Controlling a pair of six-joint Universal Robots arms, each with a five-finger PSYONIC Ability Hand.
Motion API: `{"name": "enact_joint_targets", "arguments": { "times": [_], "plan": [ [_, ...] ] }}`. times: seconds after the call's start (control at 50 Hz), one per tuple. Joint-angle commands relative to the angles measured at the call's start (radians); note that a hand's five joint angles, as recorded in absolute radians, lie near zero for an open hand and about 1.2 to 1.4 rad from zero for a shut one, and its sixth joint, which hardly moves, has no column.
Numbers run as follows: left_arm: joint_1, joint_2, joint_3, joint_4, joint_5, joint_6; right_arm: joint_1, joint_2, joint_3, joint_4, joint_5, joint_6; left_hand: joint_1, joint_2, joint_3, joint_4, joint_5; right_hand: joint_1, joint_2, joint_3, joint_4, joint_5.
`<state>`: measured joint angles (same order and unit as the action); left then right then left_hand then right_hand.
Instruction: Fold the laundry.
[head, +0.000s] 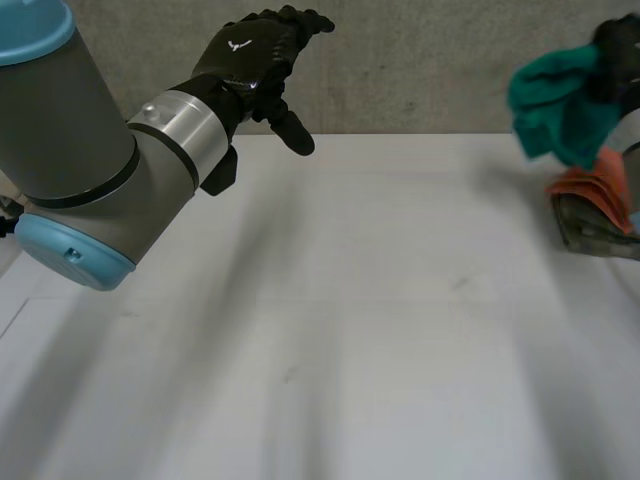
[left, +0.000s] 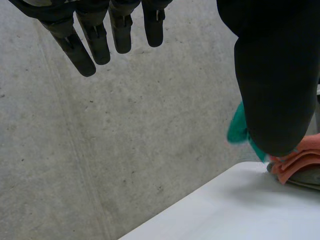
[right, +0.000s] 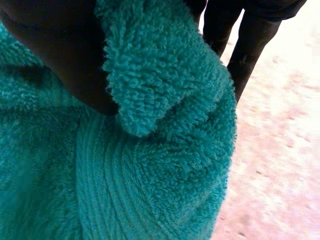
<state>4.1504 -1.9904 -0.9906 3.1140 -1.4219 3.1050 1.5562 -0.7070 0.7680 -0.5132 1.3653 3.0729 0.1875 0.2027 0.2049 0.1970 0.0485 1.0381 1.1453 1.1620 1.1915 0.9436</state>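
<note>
1. My right hand (head: 618, 52): raised at the far right of the table, thumb and fingers (right: 248, 47) clamped on a gathered fold of the teal towel (head: 560, 100). The grip is on a bunch, not a corner. I judge it a lifting hold, meant to draw one piece off the pile, not a folding hold
2. Teal towel: crumpled, hanging from that hand above the pile. I cannot tell whether its lowest fold touches the pile
3. Pile: an orange cloth (head: 598, 190) lying on a grey cloth (head: 590, 232), at the right edge of the white table (head: 350, 330), waiting their turn
4. My left hand (head: 255, 60): up by the concrete wall (head: 420, 70), fingers straight and apart, holding nothing. I judge it held high to leave the table's middle free for spreading the towel
</note>
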Motion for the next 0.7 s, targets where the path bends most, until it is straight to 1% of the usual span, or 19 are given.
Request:
{"name": "enact_joint_targets", "arguments": {
  "times": [0.02,0.08,0.1,0.16,0.18,0.22,0.28,0.38,0.48,0.62,0.7],
  "plan": [
    [-0.004,-0.004,-0.011,-0.002,0.000,0.001,-0.169,0.171,-0.136,0.013,-0.132,0.125,-0.013,-0.028,-0.030,-0.022,-0.048,0.358,0.251,0.234,0.205,0.278],
    [-0.004,-0.010,-0.019,-0.002,0.000,0.001,-0.225,0.221,-0.148,-0.016,-0.207,0.159,-0.013,-0.028,-0.030,-0.022,-0.048,0.358,0.251,0.234,0.205,0.278],
    [-0.006,-0.013,-0.020,0.000,0.001,0.001,-0.257,0.259,-0.157,-0.040,-0.254,0.188,-0.013,-0.028,-0.030,-0.022,-0.048,0.358,0.251,0.234,0.205,0.278],
    [-0.010,-0.027,-0.022,-0.002,0.003,0.000,-0.298,0.325,-0.173,-0.074,-0.322,0.224,-0.013,-0.028,-0.030,-0.022,-0.048,0.358,0.251,0.234,0.205,0.278],
    [-0.010,-0.028,-0.022,-0.003,0.003,-0.003,-0.320,0.368,-0.188,-0.090,-0.356,0.230,-0.013,-0.028,-0.030,-0.022,-0.048,0.358,0.251,0.234,0.205,0.278],
    [-0.012,-0.033,-0.023,-0.005,0.003,-0.005,-0.344,0.405,-0.203,-0.093,-0.379,0.222,-0.013,-0.028,-0.030,-0.022,-0.048,0.358,0.251,0.234,0.205,0.278],
    [-0.012,-0.038,-0.033,-0.005,0.003,-0.009,-0.386,0.449,-0.226,-0.077,-0.388,0.199,-0.013,-0.028,-0.030,-0.022,-0.048,0.358,0.251,0.234,0.205,0.278],
    [-0.012,-0.044,-0.039,-0.003,0.003,-0.012,-0.413,0.439,-0.219,-0.074,-0.404,0.222,-0.013,-0.028,-0.030,-0.022,-0.048,0.358,0.251,0.234,0.205,0.278],
    [-0.016,-0.042,-0.039,-0.006,0.003,-0.006,-0.419,0.385,-0.162,-0.116,-0.422,0.280,-0.013,-0.028,-0.030,-0.022,-0.048,0.358,0.251,0.234,0.205,0.278],
    [-0.016,-0.039,-0.039,-0.008,-0.002,-0.006,-0.429,0.310,-0.099,-0.160,-0.417,0.374,-0.013,-0.028,-0.030,-0.022,-0.048,0.358,0.251,0.234,0.205,0.278],
    [-0.013,-0.041,-0.042,-0.008,-0.002,-0.006,-0.438,0.239,-0.046,-0.168,-0.410,0.438,-0.013,-0.028,-0.030,-0.022,-0.048,0.358,0.251,0.234,0.205,0.278]
  ]
}}
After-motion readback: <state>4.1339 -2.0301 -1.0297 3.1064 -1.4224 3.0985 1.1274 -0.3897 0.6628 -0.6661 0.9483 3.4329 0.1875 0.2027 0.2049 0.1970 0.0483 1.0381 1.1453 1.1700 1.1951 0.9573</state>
